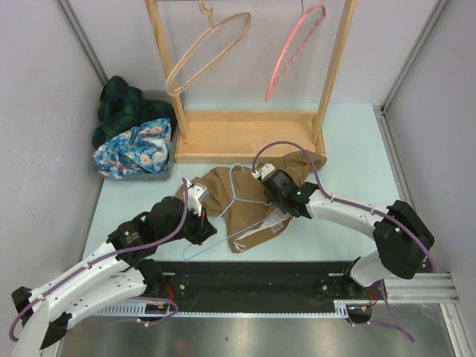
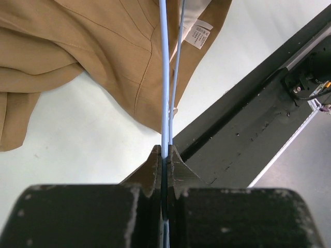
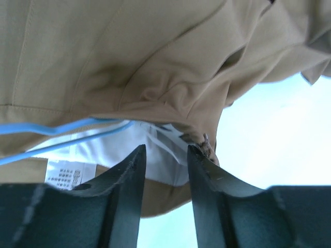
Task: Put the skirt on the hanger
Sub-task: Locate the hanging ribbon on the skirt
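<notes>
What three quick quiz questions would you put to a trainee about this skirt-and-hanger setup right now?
1. True or false: the left pincer is shut on the wire of the blue hanger.
2. Pick one. The right pincer is: A) open, at the skirt; B) shut on the wire; C) out of view.
3. Fill in: the wooden rack at the back carries ___ hangers.

Key: 1 true. 2 A. 3 two, a beige hanger and a pink hanger.
</notes>
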`<state>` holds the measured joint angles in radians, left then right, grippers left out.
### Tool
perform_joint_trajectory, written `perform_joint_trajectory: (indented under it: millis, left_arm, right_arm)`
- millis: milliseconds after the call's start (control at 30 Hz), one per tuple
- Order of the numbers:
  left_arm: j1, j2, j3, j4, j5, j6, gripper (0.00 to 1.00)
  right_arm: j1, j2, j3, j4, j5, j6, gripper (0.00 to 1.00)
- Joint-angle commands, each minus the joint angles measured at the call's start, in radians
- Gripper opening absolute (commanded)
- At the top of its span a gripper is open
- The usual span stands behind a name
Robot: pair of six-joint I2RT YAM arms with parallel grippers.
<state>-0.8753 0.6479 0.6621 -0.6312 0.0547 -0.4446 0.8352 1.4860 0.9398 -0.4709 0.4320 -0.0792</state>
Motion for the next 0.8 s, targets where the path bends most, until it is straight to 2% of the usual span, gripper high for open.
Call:
perform_joint_trajectory:
  millis: [0, 167, 333, 467, 767]
  left_arm:
    - [-0.008, 0.002, 0.037, 0.011, -0.021, -0.002, 0.00]
    - [-0.008, 0.006, 0.047, -0.005, -0.044, 0.000, 0.00]
    - [-0.008, 0.009, 0.051, -0.002, -0.042, 0.000, 0.00]
    - [-0.008, 0.018, 0.060, -0.005, -0.050, 0.000, 0.00]
    - [-0.008, 0.032, 0.077, 0.001, -0.073, -0.003, 0.00]
  right_arm:
    - [0.005, 0.030, 0.025, 0.071, 0.008, -0.097, 0.36]
    - [0.015, -0.016, -0.012, 0.110, -0.071, -0.154, 0.34]
    - [0.005, 0.014, -0.006, 0.078, -0.094, -0.169, 0.33]
    - [0.013, 0.060, 0.019, 0.017, -0.075, -0.166, 0.31]
    - [0.016, 0.074, -0.033, 0.063, -0.001, -0.162, 0.33]
